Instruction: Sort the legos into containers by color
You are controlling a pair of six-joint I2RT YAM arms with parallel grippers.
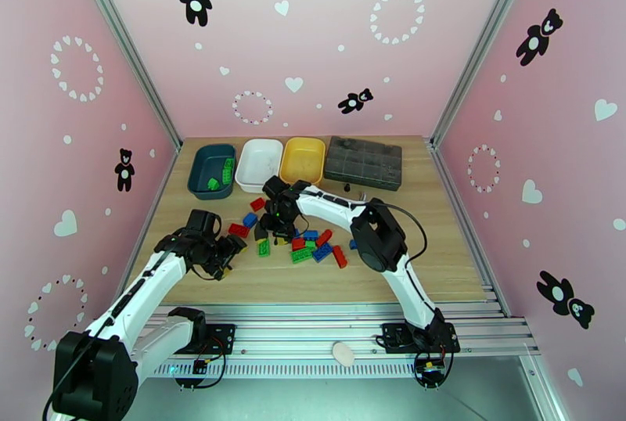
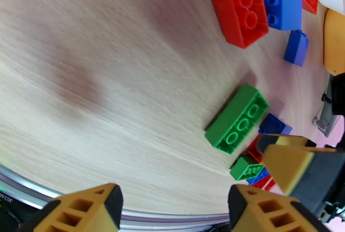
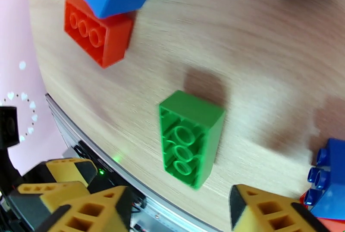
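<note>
Top external: 3 trays [image 1: 259, 167] (teal tray [image 1: 205, 162] w/ 3 green legos [image 1: 228, 170])

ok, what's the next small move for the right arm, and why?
Probably lower the right gripper over the green brick and close on it. Its jaws stand open and empty, and the brick lies underside up on the table just ahead of them, apart from its neighbours. The teal tray already holds green bricks, so it likely belongs there.

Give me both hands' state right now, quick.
Left hand: open, holding nothing.
Right hand: open, holding nothing.
</note>
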